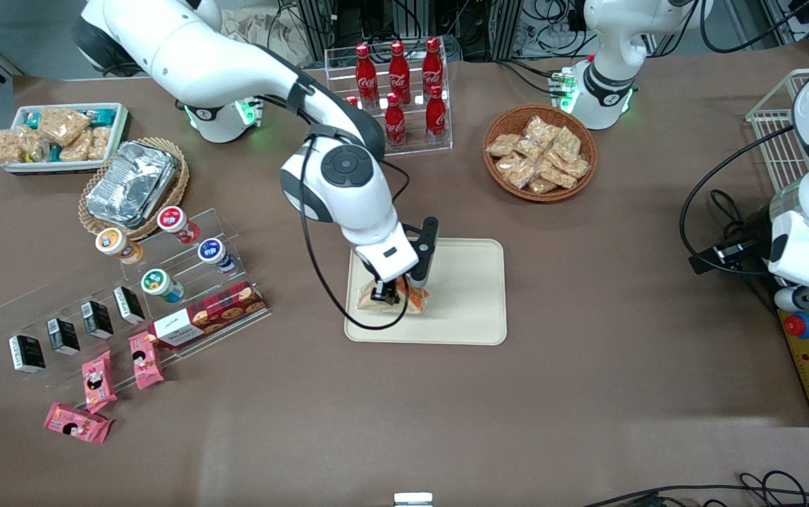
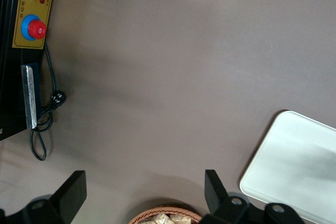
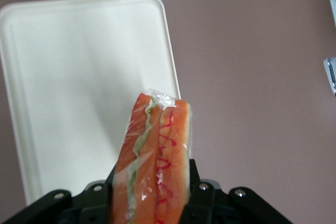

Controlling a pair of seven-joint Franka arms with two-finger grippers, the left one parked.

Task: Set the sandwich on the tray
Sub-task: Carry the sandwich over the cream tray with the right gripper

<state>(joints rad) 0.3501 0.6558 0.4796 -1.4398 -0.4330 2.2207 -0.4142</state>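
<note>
The sandwich (image 3: 153,161) sits clamped between the fingers of the gripper (image 1: 391,294), which hangs well above the tray (image 1: 467,282) on the counter (image 1: 587,282), over the tray's edge nearest the working arm's end.

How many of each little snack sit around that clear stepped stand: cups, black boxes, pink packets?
Small round-lidded cups: 4
Small black cartons: 4
Pink snack packets: 3
Total: 11
The end effector, shut on the plastic-wrapped wedge sandwich, is over the flat cream rectangular tray.
</note>
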